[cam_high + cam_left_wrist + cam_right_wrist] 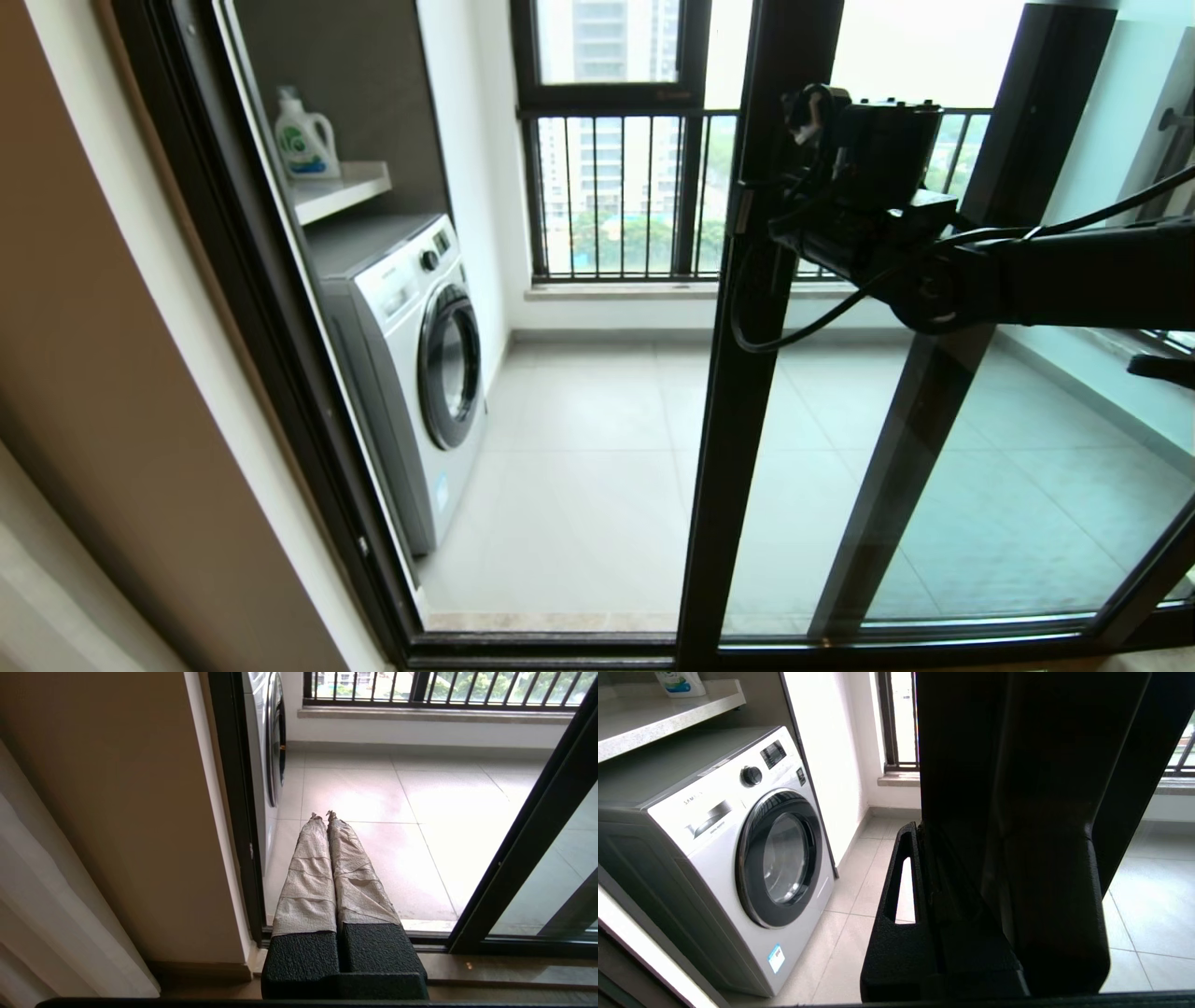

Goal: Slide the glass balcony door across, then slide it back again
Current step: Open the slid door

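We see the tall clear-glass balcony door in its narrow black metal frame (738, 420) standing partly open, its leading upright near the middle of the head view, with a bare gap between it and the dark outer door frame (280, 373) on the robot's left. Behind it, overlapping, a second black-framed glass panel (943, 411) leans across the right of the view; its upright's foot shows at the bottom track. Through the gap lie the pale tiled balcony floor (579, 467), the black-railed window (616, 196) and a white front-loading washing machine (411, 355), whose far side is hidden by the outer frame. Above it, a white shelf (341, 187) carries a white detergent bottle with a green label (303, 138).

The right arm (1074, 275) reaches in from the right at handle height, and its black right hand (761, 219) meets the door's upright. In the right wrist view that hand (962, 868) is against the upright, its fingers shut together on the gap side. The handle itself we cannot make out behind the hand and its cables.

The left hand (324, 816), fingers wrapped in grey tape (308, 872), hangs low by the door sill, fingers pressed together on nothing. It is out of the head view.
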### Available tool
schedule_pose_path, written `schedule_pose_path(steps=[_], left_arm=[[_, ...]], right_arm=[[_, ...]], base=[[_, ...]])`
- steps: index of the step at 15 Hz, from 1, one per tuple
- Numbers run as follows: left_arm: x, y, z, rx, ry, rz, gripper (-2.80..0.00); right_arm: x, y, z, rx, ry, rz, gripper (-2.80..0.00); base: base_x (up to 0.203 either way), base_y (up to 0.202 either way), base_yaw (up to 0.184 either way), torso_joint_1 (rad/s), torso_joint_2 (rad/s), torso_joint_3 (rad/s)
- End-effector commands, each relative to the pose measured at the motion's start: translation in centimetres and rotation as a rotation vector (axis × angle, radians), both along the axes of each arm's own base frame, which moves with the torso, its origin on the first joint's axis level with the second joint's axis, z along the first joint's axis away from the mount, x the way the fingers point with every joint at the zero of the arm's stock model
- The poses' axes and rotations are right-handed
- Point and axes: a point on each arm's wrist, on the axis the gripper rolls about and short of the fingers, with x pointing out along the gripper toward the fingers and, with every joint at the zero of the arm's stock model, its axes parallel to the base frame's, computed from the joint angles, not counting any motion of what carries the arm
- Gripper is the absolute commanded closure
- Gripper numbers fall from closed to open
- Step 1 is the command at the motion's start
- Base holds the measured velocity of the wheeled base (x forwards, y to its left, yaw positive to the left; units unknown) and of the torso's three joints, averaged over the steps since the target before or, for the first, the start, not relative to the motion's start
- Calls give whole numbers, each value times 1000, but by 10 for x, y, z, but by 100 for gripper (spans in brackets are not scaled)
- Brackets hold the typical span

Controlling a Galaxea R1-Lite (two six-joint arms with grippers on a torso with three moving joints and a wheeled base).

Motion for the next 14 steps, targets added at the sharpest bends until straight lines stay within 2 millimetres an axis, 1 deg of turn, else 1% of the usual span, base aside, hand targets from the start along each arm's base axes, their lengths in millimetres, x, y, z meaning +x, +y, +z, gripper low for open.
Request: schedule_pose_path(steps=[1,6,8,10,14], left_arm=[[0,0,0,-1,1,0,0],[0,0,0,-1,2,0,0],[0,0,0,-1,2,0,0],[0,0,0,0,1,0,0],[0,0,0,-1,1,1,0]], right_arm=[[-3,-17,6,1,-6,-29,0],[-3,-55,13,2,-18,-103,0],[-8,-70,14,-3,-10,-101,0],[-13,-85,13,-9,4,-113,0],[-15,-116,11,-15,16,-152,0]], base=[[0,0,0,0,0,0],[0,0,0,0,0,0],[0,0,0,0,0,0],[0,0,0,0,0,0],[0,0,0,0,0,0]])
